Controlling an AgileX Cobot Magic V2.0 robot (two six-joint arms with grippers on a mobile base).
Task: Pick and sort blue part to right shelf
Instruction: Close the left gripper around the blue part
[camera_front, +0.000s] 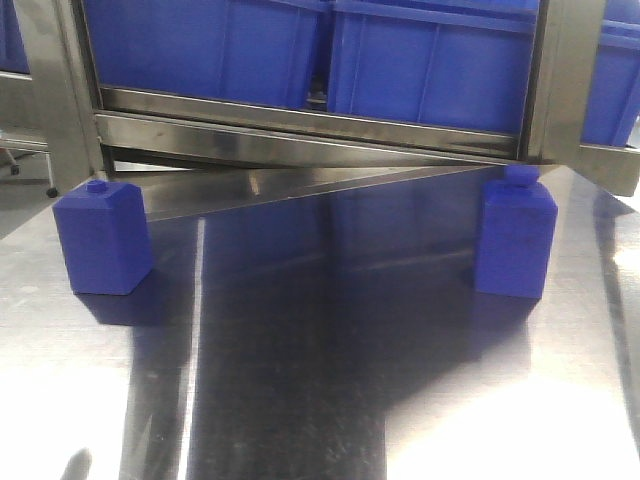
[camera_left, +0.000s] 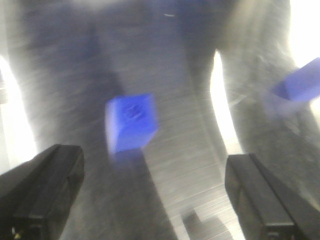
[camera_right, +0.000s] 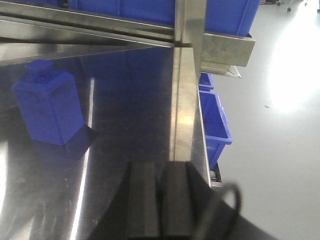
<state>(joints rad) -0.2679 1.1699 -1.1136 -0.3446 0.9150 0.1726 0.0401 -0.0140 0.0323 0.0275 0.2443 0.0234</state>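
The left blue part (camera_front: 100, 238) and the right blue part (camera_front: 515, 240) stand on the counter (camera_front: 320, 400), not gripped.
You see both far, close to the shelf (camera_front: 300, 125); the left gripper (camera_left: 155, 200) is wide apart, the right gripper (camera_right: 160, 200) is pressed together, empty.

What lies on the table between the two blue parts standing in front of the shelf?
Nothing. In the front view only the bare, reflective steel tabletop runs between the left blue part and the right blue part.
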